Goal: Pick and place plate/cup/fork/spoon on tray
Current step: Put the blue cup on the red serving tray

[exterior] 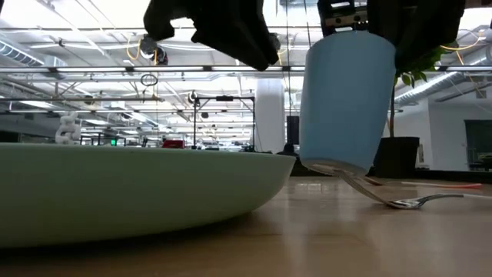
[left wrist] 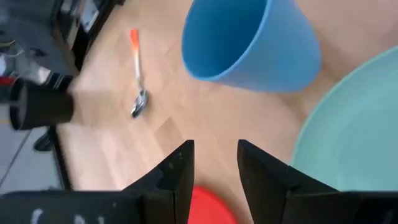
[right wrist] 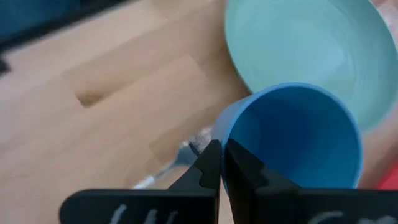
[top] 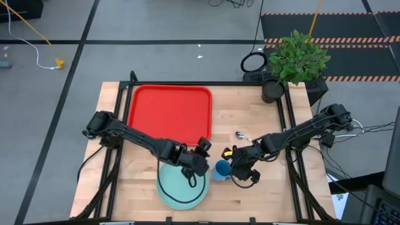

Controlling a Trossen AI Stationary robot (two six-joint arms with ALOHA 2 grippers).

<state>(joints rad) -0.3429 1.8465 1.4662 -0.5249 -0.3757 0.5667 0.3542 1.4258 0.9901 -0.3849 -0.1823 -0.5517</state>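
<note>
The blue cup hangs in my right gripper, just right of the mint-green plate, which lies flat on the table near its front edge. In the low view the cup is off the table above the fork. In the high view the fork is hidden under the cup and the right gripper. My left gripper is open and empty over the plate's far rim, left of the cup. The spoon lies on the table behind the cup. The red tray lies at the far left. My right gripper pinches the cup's wall at its rim, one finger outside and one inside the opening. The fingers come from above and from the table's right side. The cup is lifted clear of the table, slightly tilted, with its base just above the fork.
A potted plant stands at the table's far right corner. The spoon also shows in the left wrist view, on bare wood. Bare wood lies between the tray and the cup.
</note>
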